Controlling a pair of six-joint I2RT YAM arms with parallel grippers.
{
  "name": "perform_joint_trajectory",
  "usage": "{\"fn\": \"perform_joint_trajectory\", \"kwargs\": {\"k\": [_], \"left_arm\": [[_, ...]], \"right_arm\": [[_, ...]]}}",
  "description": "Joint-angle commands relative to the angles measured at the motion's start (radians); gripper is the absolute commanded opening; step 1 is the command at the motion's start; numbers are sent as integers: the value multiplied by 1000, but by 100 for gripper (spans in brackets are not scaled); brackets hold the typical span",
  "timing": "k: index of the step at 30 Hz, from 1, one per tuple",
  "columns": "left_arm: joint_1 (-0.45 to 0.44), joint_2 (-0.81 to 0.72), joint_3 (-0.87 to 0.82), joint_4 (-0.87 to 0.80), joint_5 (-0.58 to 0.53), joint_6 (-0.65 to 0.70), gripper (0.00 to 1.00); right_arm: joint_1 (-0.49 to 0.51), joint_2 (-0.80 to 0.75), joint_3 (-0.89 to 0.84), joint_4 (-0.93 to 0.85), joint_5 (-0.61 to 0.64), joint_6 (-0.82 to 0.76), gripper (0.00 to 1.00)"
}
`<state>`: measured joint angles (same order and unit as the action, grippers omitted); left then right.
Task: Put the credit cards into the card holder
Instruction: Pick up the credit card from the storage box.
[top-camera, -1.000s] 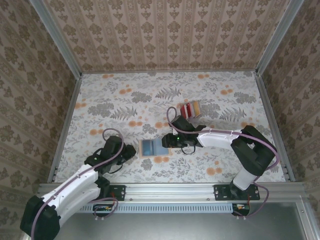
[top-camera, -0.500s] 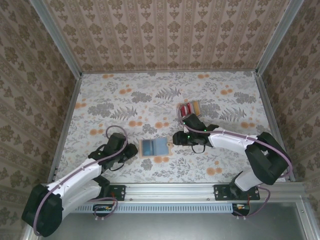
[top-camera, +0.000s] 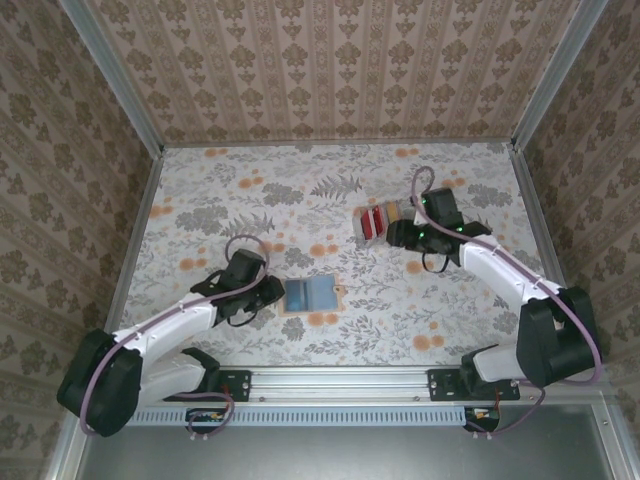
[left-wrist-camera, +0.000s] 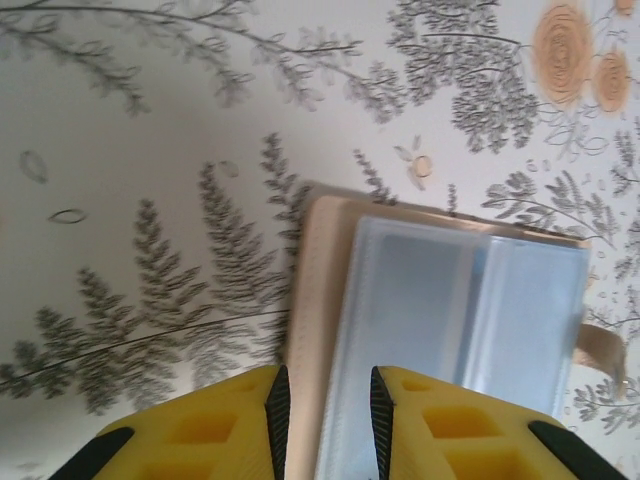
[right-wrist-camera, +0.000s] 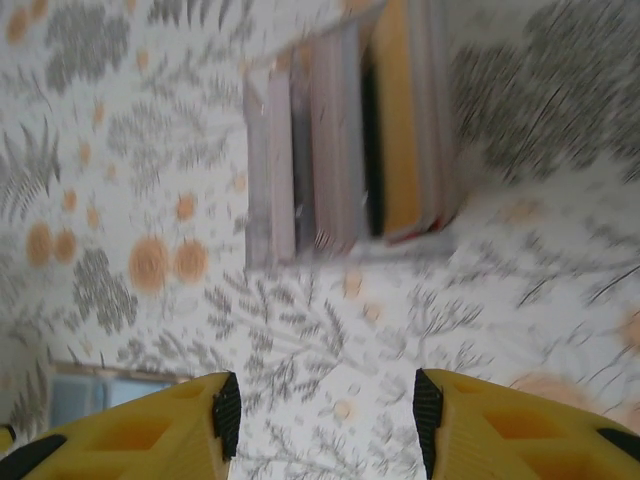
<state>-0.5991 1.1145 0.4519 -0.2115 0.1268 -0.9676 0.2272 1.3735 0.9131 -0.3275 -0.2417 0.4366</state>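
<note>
While the open card holder (top-camera: 310, 295) lies blue side up on the floral table (top-camera: 220, 200), the top view puts the left gripper (top-camera: 272, 293) at its left edge and the right gripper (top-camera: 398, 233) beside the credit cards (top-camera: 378, 220); left wrist: jaws narrowly parted over the holder's tan border; right wrist, blurred: jaws wide, empty, cards ahead

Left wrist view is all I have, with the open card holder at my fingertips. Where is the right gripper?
Observer: The right gripper is at the right end of the credit cards, beyond and right of the card holder, jaws open and empty.
Operator: Are the cards stacked?
Observer: No, they overlap in a fanned row, the tan-yellow card nearest that gripper.
Operator: Anything lying between cards and holder?
Observer: Just bare tablecloth.
</note>
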Motion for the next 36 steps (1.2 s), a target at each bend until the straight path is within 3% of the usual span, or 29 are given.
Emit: {"fn": "perform_joint_trajectory", "kwargs": {"k": [1,6,13,22,36], "left_arm": [[-20,39,60,24,-18,26,31],[-57,117,120,39,-33,29,31],[-95,208,176,41,-23,38,31],[-100,241,208,25,-13,67,31],[-100,294,217,53,13,78,31]], "right_arm": [[-59,59,80,-49,-83,-66,53],[-113,190,176,-51,-159,-75,53],[-115,349,293,-73,-213,-76,53],[-114,416,368,-118,-158,-106,53],[-102,441,391,-124,-198,-88,53]]}}
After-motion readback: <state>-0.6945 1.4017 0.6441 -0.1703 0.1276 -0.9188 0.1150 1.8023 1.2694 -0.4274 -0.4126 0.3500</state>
